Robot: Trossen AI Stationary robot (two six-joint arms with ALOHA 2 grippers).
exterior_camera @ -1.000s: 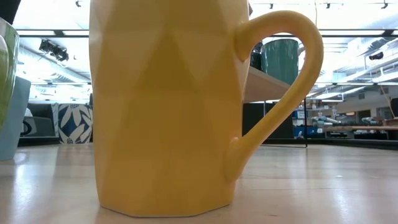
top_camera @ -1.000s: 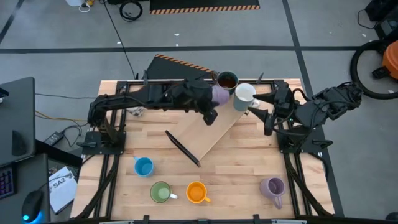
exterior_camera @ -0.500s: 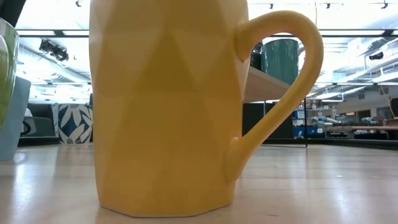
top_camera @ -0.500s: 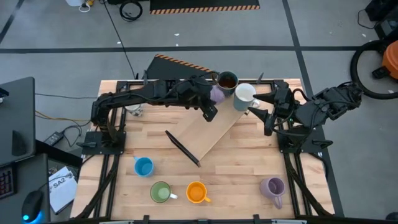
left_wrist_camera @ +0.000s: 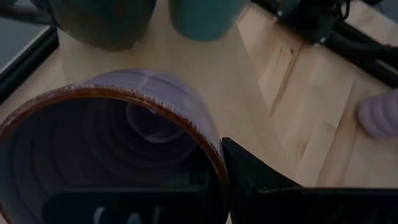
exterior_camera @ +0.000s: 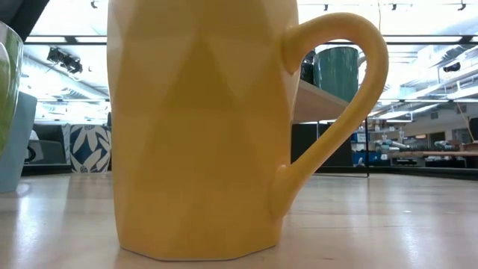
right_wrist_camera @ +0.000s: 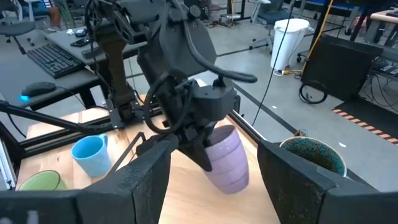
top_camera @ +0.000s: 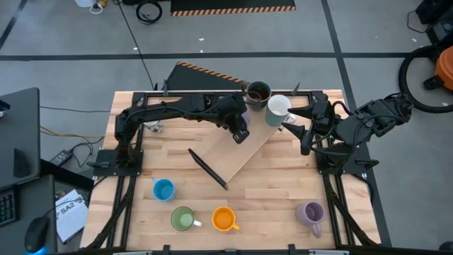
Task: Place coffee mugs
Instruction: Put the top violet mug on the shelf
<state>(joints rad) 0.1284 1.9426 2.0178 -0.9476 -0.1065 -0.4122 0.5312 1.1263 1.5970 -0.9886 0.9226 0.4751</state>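
Gripping lilac mug (right_wrist_camera: pixel 225 159), left gripper (right_wrist_camera: pixel 198 152) clamped on rim

Both arms (top_camera: pixel 177 110) are matte black, built of chunky rounded joint housings linked by slimmer segments, and stand on black frame rails at the table's sides. In the middle of the right wrist view, thin black cables loop over the left arm's wrist block. The right gripper (right_wrist_camera: pixel 211 180) shows broad, flat, dark grey fingers (right_wrist_camera: pixel 140 180) with angular edges.
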